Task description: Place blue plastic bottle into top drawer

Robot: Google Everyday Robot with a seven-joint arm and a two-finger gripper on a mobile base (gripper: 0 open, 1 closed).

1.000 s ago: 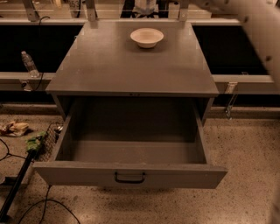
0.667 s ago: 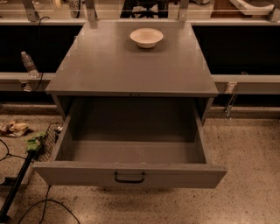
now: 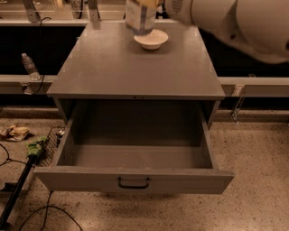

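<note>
The blue plastic bottle (image 3: 140, 17), clear with a white label, hangs in the air at the top of the camera view, higher than and in front of the white bowl (image 3: 151, 39). My gripper (image 3: 150, 3) is at the top edge, closed around the bottle's upper part, with the white arm (image 3: 235, 20) reaching in from the upper right. The top drawer (image 3: 135, 180) is pulled wide open below the cabinet top; its inside is bare and its black handle (image 3: 133, 182) faces front. The bottle is high up, well in front of the cabinet top's far edge, well behind the drawer.
The grey cabinet top (image 3: 135, 67) carries only the bowl. A small dim bottle (image 3: 30, 66) stands on the left ledge. Rubbish (image 3: 16, 132), a green-tipped pole (image 3: 20, 185) and cables lie on the floor at left.
The arm, which had left the view at upper right, has swung back in and now fills the top right, bringing the bottle in front of the bowl. Drawer and bowl have not moved.
</note>
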